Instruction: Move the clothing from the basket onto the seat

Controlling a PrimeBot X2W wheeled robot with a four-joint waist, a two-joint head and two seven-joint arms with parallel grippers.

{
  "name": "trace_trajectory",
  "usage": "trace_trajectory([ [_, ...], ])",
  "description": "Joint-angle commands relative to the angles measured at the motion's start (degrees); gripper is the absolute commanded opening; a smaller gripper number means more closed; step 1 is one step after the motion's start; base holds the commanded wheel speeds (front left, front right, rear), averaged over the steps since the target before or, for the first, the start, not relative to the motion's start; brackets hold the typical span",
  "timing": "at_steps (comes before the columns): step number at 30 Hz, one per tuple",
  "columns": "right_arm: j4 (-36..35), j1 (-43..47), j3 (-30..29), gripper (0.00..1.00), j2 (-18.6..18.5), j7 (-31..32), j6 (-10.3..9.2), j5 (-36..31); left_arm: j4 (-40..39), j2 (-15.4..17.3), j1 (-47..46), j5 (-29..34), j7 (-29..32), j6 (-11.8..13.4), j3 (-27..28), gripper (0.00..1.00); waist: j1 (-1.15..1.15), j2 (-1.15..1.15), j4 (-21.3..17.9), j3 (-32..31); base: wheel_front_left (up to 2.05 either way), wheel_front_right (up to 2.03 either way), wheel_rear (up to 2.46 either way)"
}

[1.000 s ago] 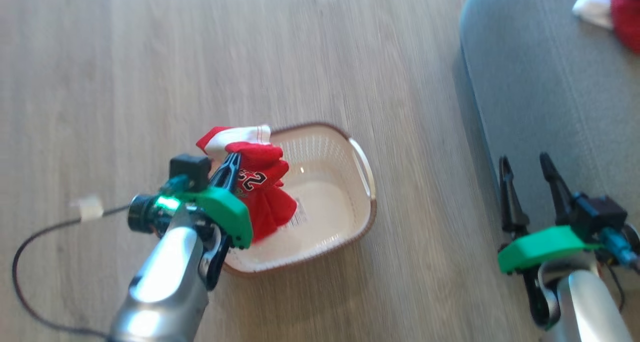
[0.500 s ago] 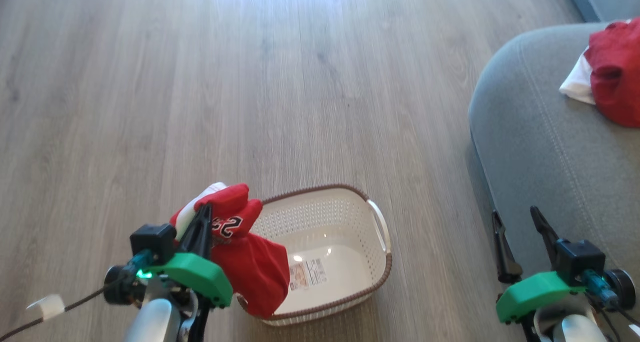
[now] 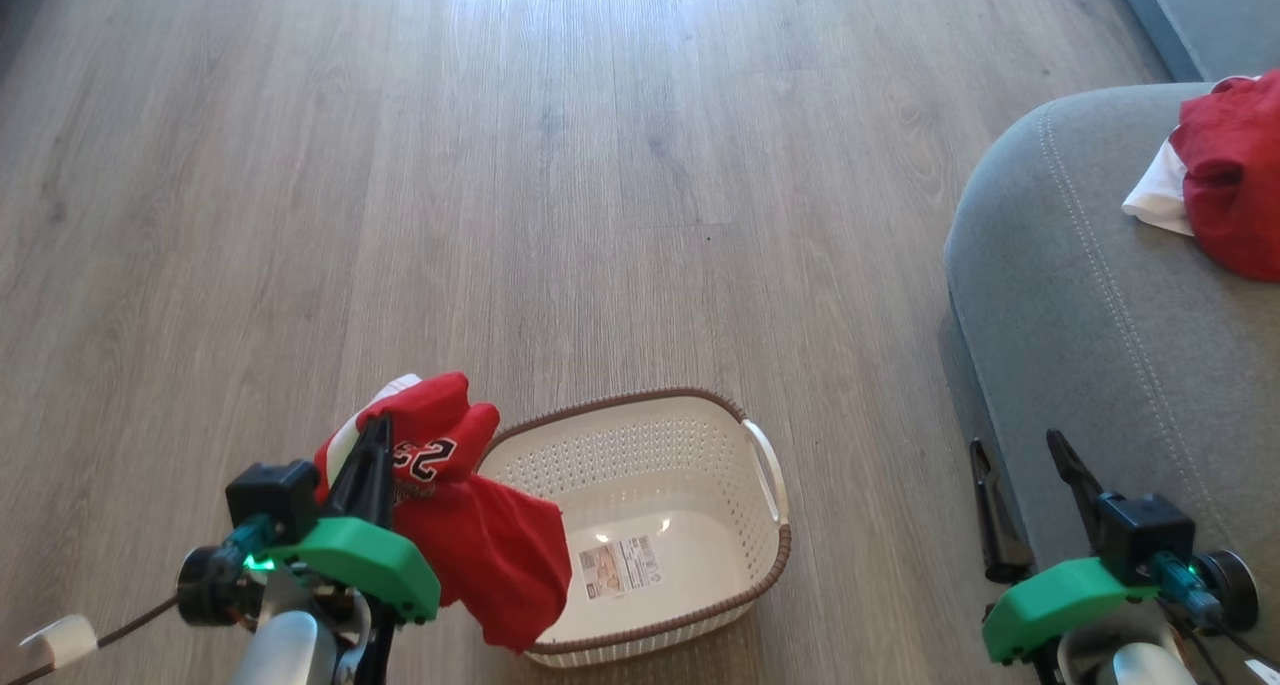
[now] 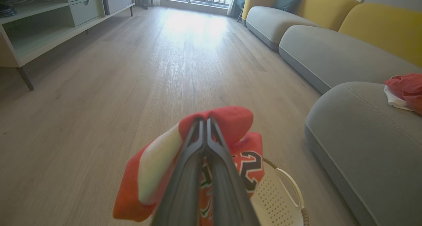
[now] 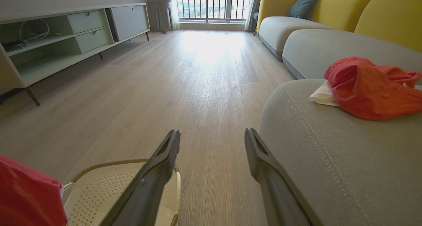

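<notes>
My left gripper (image 3: 378, 427) (image 4: 205, 120) is shut on a red piece of clothing (image 3: 470, 535) (image 4: 244, 160) with white trim and dark number lettering, held above the left rim of the basket (image 3: 700, 445) (image 4: 280, 193) (image 5: 132, 186). The cream basket stands on the floor with just its paper label inside. A second red and white garment (image 3: 1235, 180) (image 5: 369, 87) (image 4: 404, 87) lies on the grey seat (image 3: 1080, 305) (image 5: 329, 146) (image 4: 356, 127) at the right. My right gripper (image 3: 1015, 443) (image 5: 212, 137) hangs open and empty beside the seat's rounded corner.
Wood floor (image 3: 560, 185) stretches ahead. The wrist views show a low cabinet (image 5: 66, 38) along the left wall, further grey and yellow sofa sections (image 5: 329, 18) on the right, and a window at the far end. A cable with a white tag (image 3: 60, 640) trails at my left arm.
The head camera has tilted up, so the basket sits lower in the picture and more of the floor ahead shows. My left gripper has lifted the red clothing up out of the basket.
</notes>
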Motion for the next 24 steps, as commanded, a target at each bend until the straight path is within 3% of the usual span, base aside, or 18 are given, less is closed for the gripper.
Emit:
trace_trajectory([
  [1, -1.36, -1.54, 1.58, 1.00, -0.78, -0.38, -0.02, -0.22, -1.93, 0.54, -1.51, 0.63, -0.79, -0.18, 2.32, 0.00, 0.01, 0.00, 0.00, -0.05, 0.00, 0.00, 0.00],
  [16, -1.32, -2.43, 4.02, 1.00, -0.82, -0.38, -0.02, -0.17, -1.77, -0.08, -1.97, 2.21, -0.80, -1.21, 3.13, 0.00, 0.01, 0.00, -0.41, -0.06, 0.00, 0.00, 0.00],
  [24, -0.83, -8.25, 21.03, 1.00, -1.97, -0.38, -0.02, 3.02, -3.76, -0.62, -3.95, 3.34, -0.80, -2.73, -0.67, 0.00, 0.01, 0.00, -0.24, -0.47, 0.00, 0.00, 0.00],
])
